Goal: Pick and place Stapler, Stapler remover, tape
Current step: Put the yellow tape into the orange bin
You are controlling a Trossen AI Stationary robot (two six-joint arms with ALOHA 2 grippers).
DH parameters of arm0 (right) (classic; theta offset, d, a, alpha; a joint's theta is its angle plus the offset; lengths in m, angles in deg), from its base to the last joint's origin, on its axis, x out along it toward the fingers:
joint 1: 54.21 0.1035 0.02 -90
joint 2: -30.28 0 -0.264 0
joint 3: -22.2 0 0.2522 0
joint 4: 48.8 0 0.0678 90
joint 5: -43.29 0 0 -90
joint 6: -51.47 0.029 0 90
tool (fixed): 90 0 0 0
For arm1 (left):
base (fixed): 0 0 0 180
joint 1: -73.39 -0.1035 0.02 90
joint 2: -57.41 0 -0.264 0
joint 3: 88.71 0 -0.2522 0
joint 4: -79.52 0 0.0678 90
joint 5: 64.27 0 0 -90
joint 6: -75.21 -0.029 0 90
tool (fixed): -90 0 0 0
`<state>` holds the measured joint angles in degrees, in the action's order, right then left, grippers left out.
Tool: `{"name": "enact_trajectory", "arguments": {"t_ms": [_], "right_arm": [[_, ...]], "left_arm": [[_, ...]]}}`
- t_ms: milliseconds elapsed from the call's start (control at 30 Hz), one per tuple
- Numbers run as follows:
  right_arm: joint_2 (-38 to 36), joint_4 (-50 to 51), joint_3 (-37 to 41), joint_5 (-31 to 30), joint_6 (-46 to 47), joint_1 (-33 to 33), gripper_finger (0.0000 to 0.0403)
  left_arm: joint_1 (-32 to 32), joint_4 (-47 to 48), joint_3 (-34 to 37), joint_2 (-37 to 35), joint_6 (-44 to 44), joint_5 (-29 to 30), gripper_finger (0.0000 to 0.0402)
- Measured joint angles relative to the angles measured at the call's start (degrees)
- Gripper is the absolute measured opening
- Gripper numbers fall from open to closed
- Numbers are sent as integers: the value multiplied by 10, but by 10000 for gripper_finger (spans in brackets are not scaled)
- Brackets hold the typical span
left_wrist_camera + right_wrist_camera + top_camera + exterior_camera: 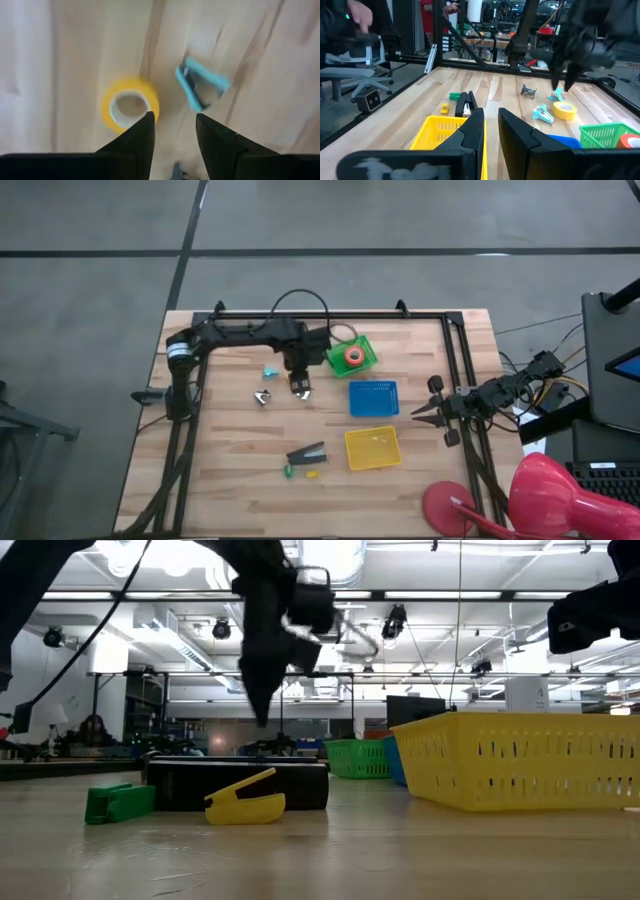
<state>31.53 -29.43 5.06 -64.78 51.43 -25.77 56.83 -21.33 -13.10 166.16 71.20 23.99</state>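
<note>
Count on the table (230,480): 3 baskets, one each green (366,360), blue (373,398) and yellow (371,448); 1 stapler (307,453); 2 tape rolls, one red-orange (350,357) and one yellow (565,110). 2 cyan staple removers (542,114) (557,95), 1 small grey metal piece (262,397), 1 small green bit (288,471), 1 small yellow bit (312,474). 2 arms, so 2 end effectors: left (299,388), right (420,412).
</note>
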Motion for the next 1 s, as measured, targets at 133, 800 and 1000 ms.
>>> {"name": "enact_trajectory", "arguments": {"t_ms": [133, 800, 1000], "right_arm": [[0, 0, 0, 0, 0, 0, 52], [0, 0, 0, 0, -1, 0, 52], [0, 0, 0, 0, -1, 0, 52]], "left_arm": [[0, -14, 68, 0, -2, 2, 143], [15, -176, 185, -80, -94, 141, 138], [15, -178, 207, -98, -101, 95, 131]]}}
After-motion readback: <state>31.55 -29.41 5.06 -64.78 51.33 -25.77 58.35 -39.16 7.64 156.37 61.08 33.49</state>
